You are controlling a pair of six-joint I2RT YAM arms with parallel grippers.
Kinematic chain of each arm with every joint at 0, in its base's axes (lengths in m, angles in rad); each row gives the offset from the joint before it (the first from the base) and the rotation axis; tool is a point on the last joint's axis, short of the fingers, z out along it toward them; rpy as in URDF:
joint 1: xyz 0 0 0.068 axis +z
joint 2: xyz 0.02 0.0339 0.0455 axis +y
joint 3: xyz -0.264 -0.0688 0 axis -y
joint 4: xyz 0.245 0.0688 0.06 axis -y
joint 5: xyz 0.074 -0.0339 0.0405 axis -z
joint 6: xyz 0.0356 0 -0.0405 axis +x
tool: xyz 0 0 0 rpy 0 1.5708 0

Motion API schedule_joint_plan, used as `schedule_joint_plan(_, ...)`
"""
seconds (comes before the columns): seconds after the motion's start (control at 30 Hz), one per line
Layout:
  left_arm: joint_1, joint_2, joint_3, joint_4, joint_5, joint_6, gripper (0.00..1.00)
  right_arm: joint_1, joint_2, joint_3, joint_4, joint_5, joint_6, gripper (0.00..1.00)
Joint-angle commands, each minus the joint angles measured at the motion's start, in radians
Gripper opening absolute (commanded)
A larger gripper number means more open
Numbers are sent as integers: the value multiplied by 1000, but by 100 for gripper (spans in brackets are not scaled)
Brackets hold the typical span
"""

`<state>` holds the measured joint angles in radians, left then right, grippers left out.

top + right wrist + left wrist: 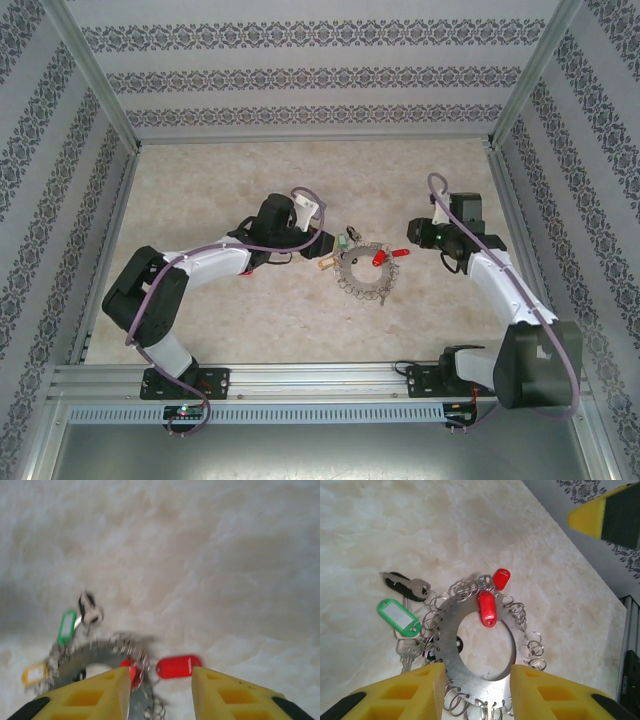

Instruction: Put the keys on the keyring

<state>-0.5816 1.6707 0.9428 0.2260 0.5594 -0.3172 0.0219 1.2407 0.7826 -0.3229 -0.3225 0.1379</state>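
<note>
Left hand hovers over the keyring at its near edge, the ring lying flat on the counter between both arms. Right hand stands half open and empty, a red key tag just ahead.

No lettering anywhere is clear enough to read.
</note>
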Motion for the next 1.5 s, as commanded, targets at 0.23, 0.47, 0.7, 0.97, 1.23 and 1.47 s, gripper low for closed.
schedule_joint_plan(0.23,-4,-15,15,-29,-87,21,39,60,216,150,-311,-64,-721,47)
schedule_joint_plan(0.47,8,-79,-15,-108,-97,41,39,81,369,238,-343,-102,-736,44)
schedule_joint_plan(0.7,14,-130,-65,-108,-113,40,38,125,477,303,-425,-70,-773,36)
schedule_joint_plan(0.97,17,-147,-70,-119,-117,37,38,145,523,323,-423,23,-775,36)
schedule_joint_plan(1.23,16,-149,-71,-120,-112,20,38,145,543,320,-417,10,-770,23)
schedule_joint_plan(1.47,16,-158,-79,-122,-117,17,38,138,521,307,-406,28,-766,26)
